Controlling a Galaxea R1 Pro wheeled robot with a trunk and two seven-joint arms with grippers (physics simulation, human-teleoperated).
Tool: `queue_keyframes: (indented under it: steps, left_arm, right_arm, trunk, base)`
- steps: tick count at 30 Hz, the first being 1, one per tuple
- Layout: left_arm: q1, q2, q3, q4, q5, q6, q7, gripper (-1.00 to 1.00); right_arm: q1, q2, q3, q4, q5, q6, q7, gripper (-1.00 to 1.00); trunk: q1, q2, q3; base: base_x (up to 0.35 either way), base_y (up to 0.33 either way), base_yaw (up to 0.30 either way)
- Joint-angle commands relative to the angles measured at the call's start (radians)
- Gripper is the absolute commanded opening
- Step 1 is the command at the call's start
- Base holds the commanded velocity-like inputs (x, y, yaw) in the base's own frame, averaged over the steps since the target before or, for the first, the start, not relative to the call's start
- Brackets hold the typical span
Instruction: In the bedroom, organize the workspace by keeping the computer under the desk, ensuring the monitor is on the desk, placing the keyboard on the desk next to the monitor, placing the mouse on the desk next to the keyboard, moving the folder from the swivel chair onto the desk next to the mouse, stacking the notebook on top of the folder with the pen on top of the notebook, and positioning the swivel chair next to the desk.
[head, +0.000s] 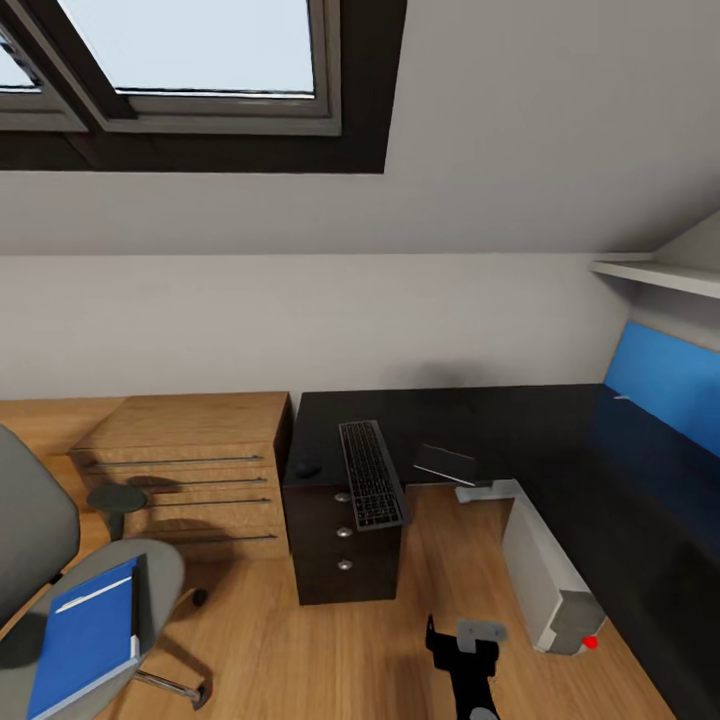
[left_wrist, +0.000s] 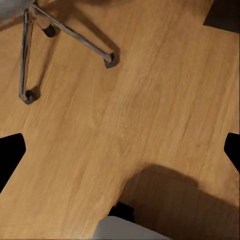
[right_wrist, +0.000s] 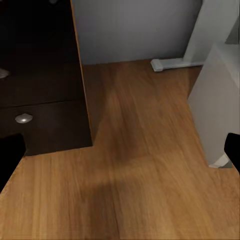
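Note:
The swivel chair (head: 150, 570) stands at the lower left with the blue folder (head: 85, 640) flat on its seat; its metal base (left_wrist: 75, 35) and castors rest on the wood floor. On the black desk (head: 560, 440), the keyboard (head: 372, 475) lies over the near corner, the mouse (head: 307, 468) left of it and the dark notebook (head: 445, 463) right of it. The pale computer (head: 550, 570) (right_wrist: 215, 100) stands on the floor under the desk. The monitor is out of view and the pen is on the folder. My right gripper (right_wrist: 120, 155) is open, low before the cabinet. My left gripper (left_wrist: 120, 150) is open above the floor.
A black three-drawer cabinet (head: 345, 550) (right_wrist: 40, 75) sits under the desk's corner. A light wooden drawer chest (head: 190, 470) stands left of it. The blue back panel (head: 670, 385) runs along the right wall. Wood floor (head: 300, 650) lies between chair and cabinet.

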Motion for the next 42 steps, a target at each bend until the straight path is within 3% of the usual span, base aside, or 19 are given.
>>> queue_keyframes:
  steps: [1,3,5,10,12,14,15,17,18,22,24,27,31,34,35,37,39,42]
  left_arm:
    - [0.0,0.0,-0.003,-0.039,0.01,0.044,0.015,1.0]
    - [0.0,-0.002,0.003,-0.189,0.011,0.196,0.033,1.0]
    - [0.0,-0.003,0.009,-0.261,0.011,0.255,0.039,1.0]
    - [-0.001,-0.016,0.029,-0.448,0.02,0.421,0.048,1.0]
    - [-0.003,-0.027,0.031,-0.488,0.026,0.462,0.049,1.0]
    - [-0.009,-0.033,0.033,-0.509,0.03,0.479,0.05,1.0]
    - [-0.019,-0.037,0.033,-0.53,0.032,0.491,0.05,1.0]
    - [-0.03,-0.04,0.034,-0.55,0.034,0.499,0.05,1.0]
    - [-0.038,-0.042,0.034,-0.569,0.036,0.509,0.05,1.0]
    - [-0.048,-0.046,0.035,-0.616,0.056,0.553,0.051,1.0]
    - [-0.051,-0.053,0.035,-0.644,0.097,0.594,0.051,1.0]
    - [-0.053,-0.065,0.035,-0.655,0.13,0.615,0.05,1.0]
    - [-0.053,-0.074,0.032,-0.608,0.146,0.627,0.049,1.0]
    - [-0.054,-0.074,0.031,-0.566,0.15,0.63,0.047,1.0]
    - [-0.054,-0.071,0.035,-0.552,0.151,0.631,0.046,1.0]
    - [-0.054,-0.07,0.037,-0.548,0.151,0.632,0.045,1.0]
    - [-0.054,-0.069,0.033,-0.545,0.148,0.63,0.046,1.0]
    - [-0.054,-0.072,0.031,-0.546,0.147,0.63,0.046,1.0]
  right_arm:
    - [-0.001,0.0,0.007,-0.024,-0.009,0.012,-0.006,1.0]
    - [-0.001,0.001,0.005,-0.129,-0.052,0.105,-0.003,1.0]
    - [-0.001,0.002,0.004,-0.185,-0.096,0.168,0.003,1.0]
    - [-0.002,0.0,0.003,-0.369,-0.328,0.398,0.068,1.0]
    - [-0.002,-0.002,0.001,-0.432,-0.406,0.469,0.096,1.0]
    - [-0.002,-0.003,0.0,-0.472,-0.456,0.517,0.109,1.0]
    - [-0.002,-0.004,-0.001,-0.51,-0.506,0.565,0.117,1.0]
    - [-0.002,-0.005,-0.002,-0.545,-0.556,0.608,0.123,1.0]
    - [-0.002,-0.006,-0.003,-0.575,-0.606,0.639,0.127,1.0]
    - [-0.003,-0.007,-0.017,-0.619,-0.739,0.672,0.133,1.0]
    - [-0.003,-0.007,-0.042,-0.626,-0.845,0.68,0.136,1.0]
    - [-0.004,-0.004,-0.051,-0.602,-0.909,0.682,0.136,1.0]
    - [-0.003,-0.004,-0.055,-0.562,-0.942,0.682,0.145,1.0]
    - [-0.003,-0.005,-0.056,-0.552,-0.95,0.683,0.193,1.0]
    - [-0.003,-0.007,-0.059,-0.549,-0.952,0.683,0.279,1.0]
    - [-0.003,-0.01,-0.06,-0.542,-0.952,0.683,0.362,1.0]
    - [-0.002,-0.029,-0.061,-0.536,-0.951,0.683,0.513,1.0]
    - [-0.001,-0.038,-0.061,-0.539,-0.949,0.678,0.567,1.0]
  trunk:
    - [0.004,-0.008,-0.005]
    - [0.012,-0.022,-0.011]
    - [0.02,-0.036,-0.018]
    - [0.039,-0.071,-0.033]
    - [0.046,-0.085,-0.04]
    - [0.054,-0.099,-0.046]
    - [0.058,-0.106,-0.049]
    - [0.066,-0.12,-0.055]
    - [0.069,-0.127,-0.058]
    - [0.085,-0.155,-0.071]
    - [0.092,-0.169,-0.077]
    - [0.104,-0.19,-0.087]
    - [0.119,-0.218,-0.099]
    - [0.131,-0.239,-0.109]
    - [0.135,-0.246,-0.112]
    - [0.142,-0.26,-0.118]
    - [0.15,-0.274,-0.124]
    - [0.161,-0.295,-0.134]
  base:
    - [0.0,0.0,0.0]
    - [0.0,0.0,0.0]
    - [0.0,0.0,0.0]
    - [0.0,0.0,0.0]
    - [0.0,0.0,0.0]
    - [0.0,0.0,0.0]
    - [0.0,0.0,0.0]
    - [0.0,0.0,0.0]
    - [0.0,0.0,0.0]
    - [0.0,0.0,0.0]
    - [0.0,0.0,0.0]
    - [0.0,0.0,0.0]
    - [0.0,0.0,0.0]
    - [0.0,0.0,0.0]
    - [0.0,0.0,0.0]
    - [0.0,0.0,0.0]
    - [0.0,0.0,0.0]
    - [0.0,0.0,0.0]
